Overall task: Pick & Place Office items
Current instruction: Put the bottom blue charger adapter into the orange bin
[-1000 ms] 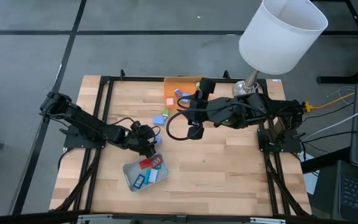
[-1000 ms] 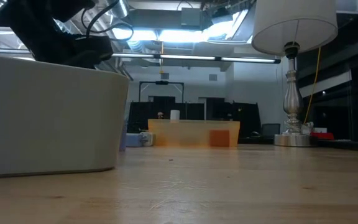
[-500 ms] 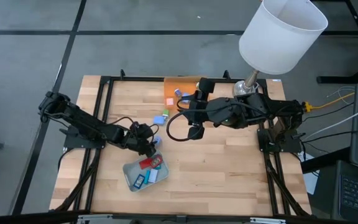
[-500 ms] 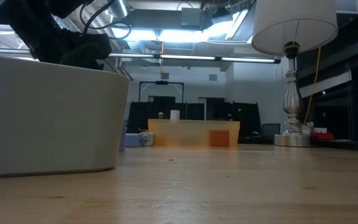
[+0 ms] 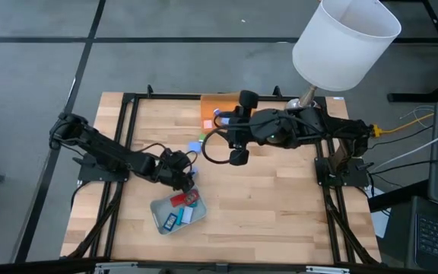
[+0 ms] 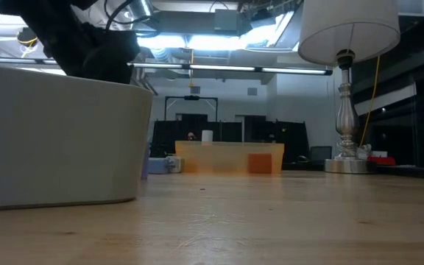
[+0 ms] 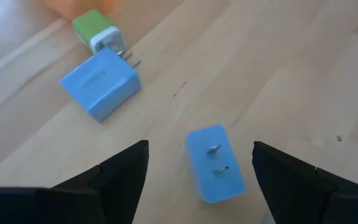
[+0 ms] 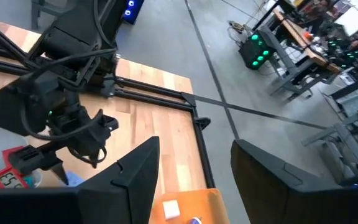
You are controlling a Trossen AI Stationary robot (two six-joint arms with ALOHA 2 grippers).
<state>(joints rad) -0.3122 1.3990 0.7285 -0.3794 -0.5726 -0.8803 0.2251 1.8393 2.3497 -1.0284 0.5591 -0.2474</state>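
The left claw (image 7: 197, 168) hangs spread apart over a small blue plug block (image 7: 214, 163), light and stiff-looking, best pinched across its flat sides

You're looking at a pale wooden worktop (image 5: 280, 198) with visible grain, matt blue plastic blocks (image 7: 213, 163), a translucent orange tray (image 6: 230, 157) and a shiny metal lamp stem (image 6: 345, 118).

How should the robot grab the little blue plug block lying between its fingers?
Probably from straight above, pinching the blue plug block's two long flat sides. It lies on the table with its prongs up, between the open left gripper's fingers, so nothing blocks those sides.
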